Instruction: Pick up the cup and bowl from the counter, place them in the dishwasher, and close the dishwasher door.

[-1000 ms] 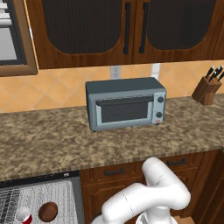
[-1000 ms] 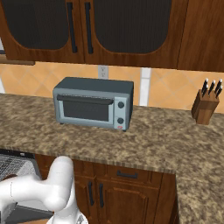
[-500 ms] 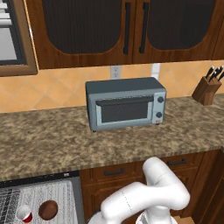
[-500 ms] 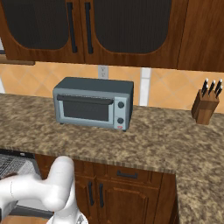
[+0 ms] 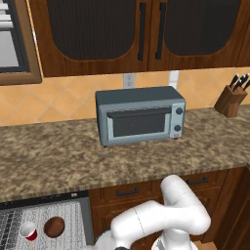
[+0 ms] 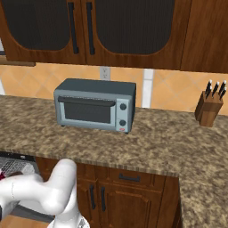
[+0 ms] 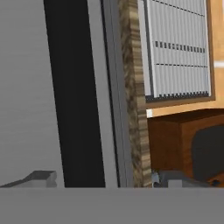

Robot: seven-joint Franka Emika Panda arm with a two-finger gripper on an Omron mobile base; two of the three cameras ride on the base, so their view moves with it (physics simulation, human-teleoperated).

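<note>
A: Cup [image 5: 28, 230] and bowl [image 5: 54, 226] sit in the dishwasher [image 5: 44, 222] rack at seven o'clock, as before.

B: Gripper [image 7: 103, 180] just spread wide, facing the dishwasher door [image 7: 26, 87] at nine o'clock; closing remains.

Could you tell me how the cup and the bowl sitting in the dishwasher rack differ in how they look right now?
In the left base view, the cup is red with a white rim and white inside, while the bowl is dark brown all over. The cup is tapered and narrows downward; the bowl is a rounded, shallow shape. The cup sits nearer the rack's left edge, the bowl just to its right. Both rest on the grey-white wire rack of the dishwasher, below the counter.
</note>
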